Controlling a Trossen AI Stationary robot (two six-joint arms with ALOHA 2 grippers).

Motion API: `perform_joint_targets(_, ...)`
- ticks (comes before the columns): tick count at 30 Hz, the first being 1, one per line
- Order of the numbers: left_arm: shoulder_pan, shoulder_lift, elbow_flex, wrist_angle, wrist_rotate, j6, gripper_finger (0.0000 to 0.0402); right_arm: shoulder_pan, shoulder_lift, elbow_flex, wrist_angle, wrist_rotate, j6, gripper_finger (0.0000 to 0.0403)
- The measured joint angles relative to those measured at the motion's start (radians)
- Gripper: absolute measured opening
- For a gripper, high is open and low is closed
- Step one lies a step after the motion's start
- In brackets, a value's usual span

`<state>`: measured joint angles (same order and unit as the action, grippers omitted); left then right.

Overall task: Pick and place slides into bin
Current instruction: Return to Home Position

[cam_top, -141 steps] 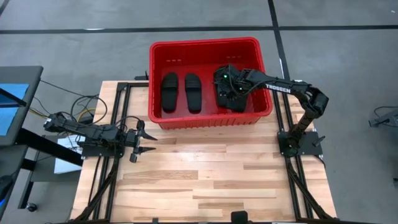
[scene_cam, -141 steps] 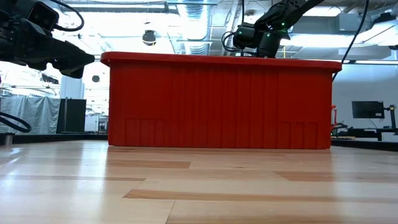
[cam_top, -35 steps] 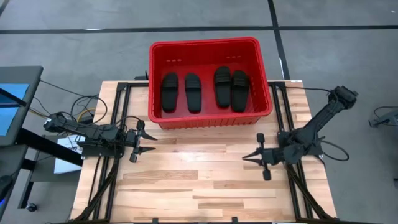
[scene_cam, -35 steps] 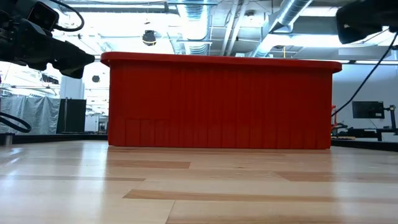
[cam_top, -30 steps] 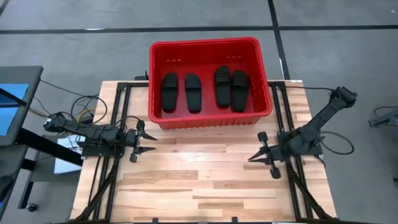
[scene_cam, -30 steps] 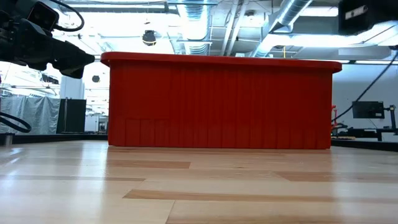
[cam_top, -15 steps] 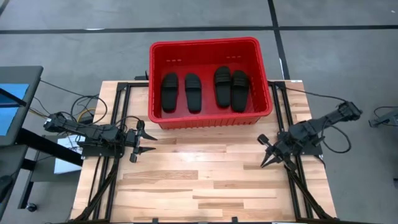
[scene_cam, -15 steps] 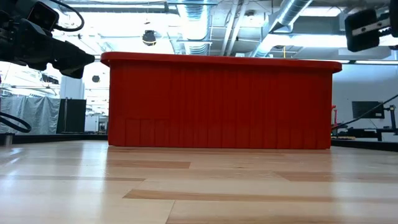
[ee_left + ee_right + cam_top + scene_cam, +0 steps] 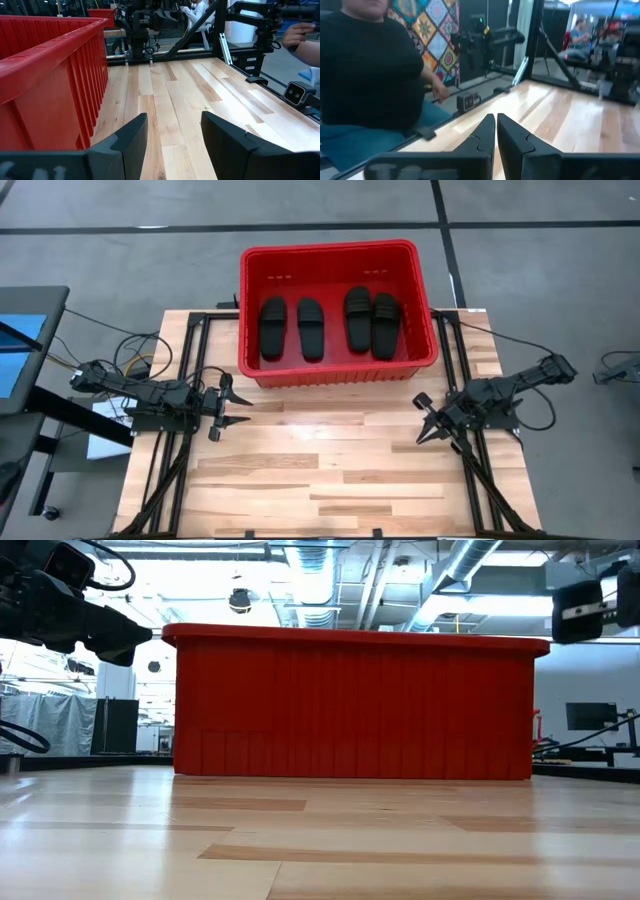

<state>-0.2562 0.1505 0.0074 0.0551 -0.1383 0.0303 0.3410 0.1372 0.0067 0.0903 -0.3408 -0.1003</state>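
Four black slides lie side by side, soles down, on the floor of the red bin [image 9: 330, 250]: two at the left [image 9: 272, 328] [image 9: 311, 328] and two at the right [image 9: 358, 319] [image 9: 386, 324]. The bin stands at the table's far edge; it also shows in the low view [image 9: 355, 705] and the left wrist view [image 9: 45, 75]. My left gripper [image 9: 240, 408] is open and empty above the table's left side, near the bin's near left corner. My right gripper [image 9: 425, 430] is shut and empty above the table's right side, in front of the bin's near right corner.
Bare wooden table top [image 9: 320, 470] lies in front of the bin. A person in a black shirt [image 9: 365, 75] sits beyond the table in the right wrist view, and a hand [image 9: 300, 32] shows in the left wrist view. A small camera [image 9: 295, 92] sits at the table's edge.
My right arm has folded down and back toward the table's right edge. Its gripper has shifted from over the bin to the table's right side, turned its tips somewhat toward the near edge and sunk lower in the low view. It stays shut and empty.
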Motion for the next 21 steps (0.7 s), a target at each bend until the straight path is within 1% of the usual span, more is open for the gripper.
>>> perform_joint_targets(5, 0.0, 0.0, 0.0, 0.0, 0.0, 0.0, 0.0178, 0.004, -0.014, 0.0, 0.01, 0.001, -0.053, 0.0011)
perform_joint_targets(9, 0.0, 0.0, 0.0, 0.0, 0.0, 0.0, 0.0178, 0.004, -0.012, 0.0, -0.032, 0.003, -0.033, 0.0011)
perform_joint_targets(21, 0.0, 0.0, 0.0, 0.0, 0.0, 0.0, 0.0178, 0.004, 0.021, 0.0, -0.03, 0.005, -0.031, 0.0011)
